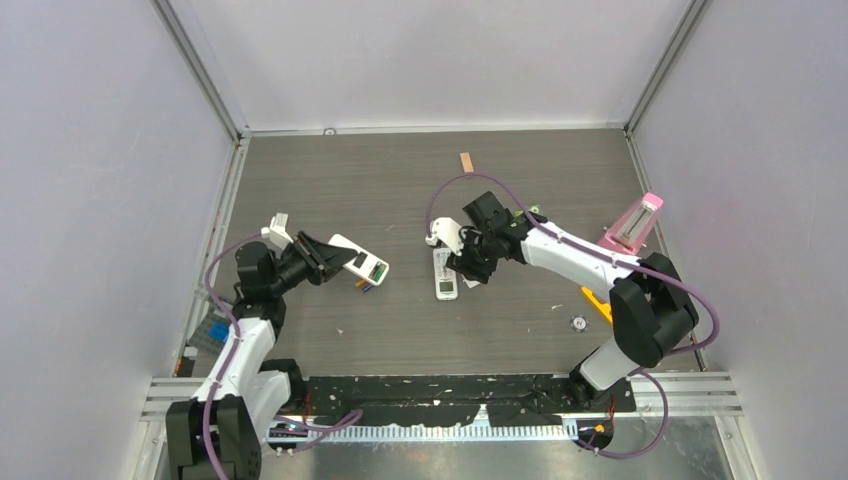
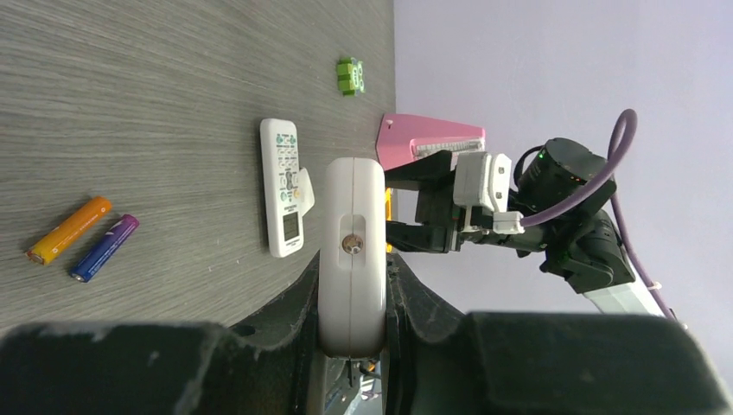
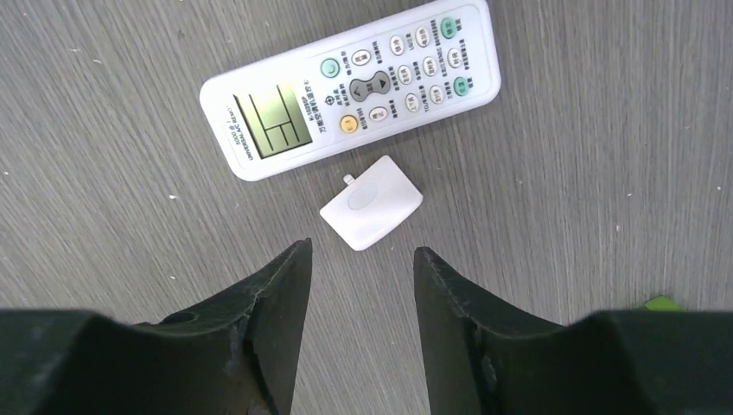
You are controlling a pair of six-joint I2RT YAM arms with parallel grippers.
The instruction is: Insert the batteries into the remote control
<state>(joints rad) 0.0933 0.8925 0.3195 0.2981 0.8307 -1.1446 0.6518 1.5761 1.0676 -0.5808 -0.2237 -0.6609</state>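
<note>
The remote [image 3: 346, 95] lies face up at the middle of the worktop, white with a pale green display, and a small cover [image 3: 372, 201] lies just beside it. The right gripper [image 3: 361, 252] hovers above with fingers apart. The left gripper [image 2: 353, 278] is clamped on another white device [image 2: 353, 199], near the batteries [image 2: 71, 228]

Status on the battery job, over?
Left pincer shut on white remote. Right pincer open over loose cover. Both batteries on table, unloaded. Second remote beside cover.
</note>
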